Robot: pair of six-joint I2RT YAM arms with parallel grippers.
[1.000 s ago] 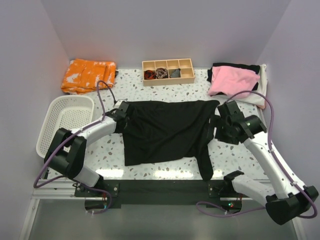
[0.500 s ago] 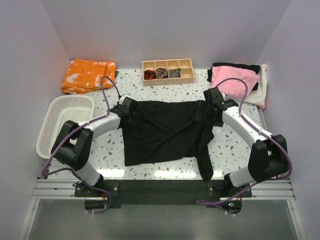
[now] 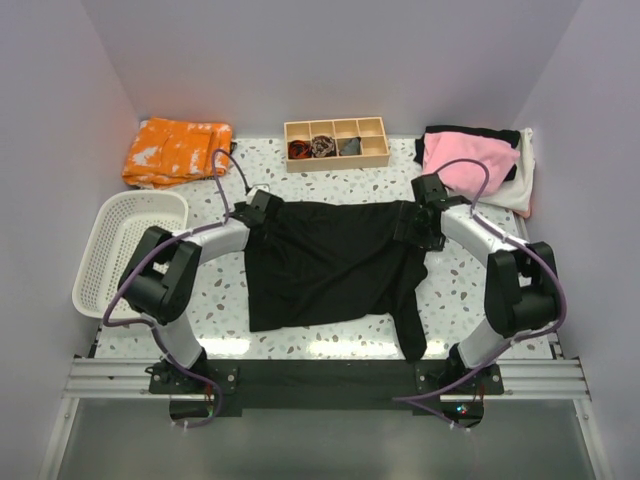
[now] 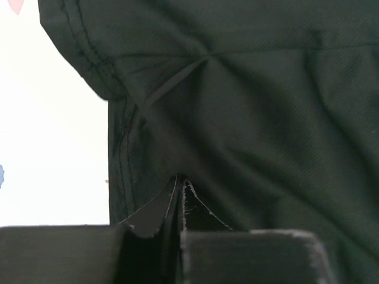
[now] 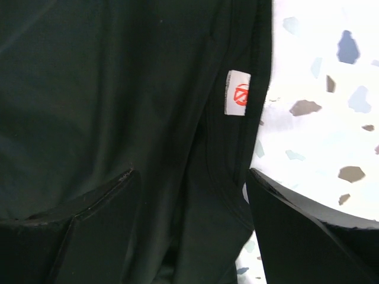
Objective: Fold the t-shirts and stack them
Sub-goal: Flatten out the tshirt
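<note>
A large black t-shirt (image 3: 330, 262) lies spread on the speckled table, with one part trailing toward the near edge on the right. My left gripper (image 3: 267, 208) is at its far left corner. In the left wrist view the left gripper (image 4: 180, 181) is shut, with black cloth (image 4: 254, 100) under the tips. My right gripper (image 3: 410, 224) is at the far right corner. In the right wrist view the right gripper (image 5: 190, 174) is open and straddles the shirt's hem beside a small white label (image 5: 238, 92). A pile of pink, black and white shirts (image 3: 470, 160) lies at the back right.
An orange patterned cloth (image 3: 176, 150) lies at the back left. A wooden divided box (image 3: 335, 143) with small rolled fabrics stands at the back middle. A white basket (image 3: 130, 245) stands at the left edge. Purple cables loop above both arms.
Both grippers have moved up to the shirt's far corners. The right arm swung in from the right side. The shirt itself has hardly shifted.
</note>
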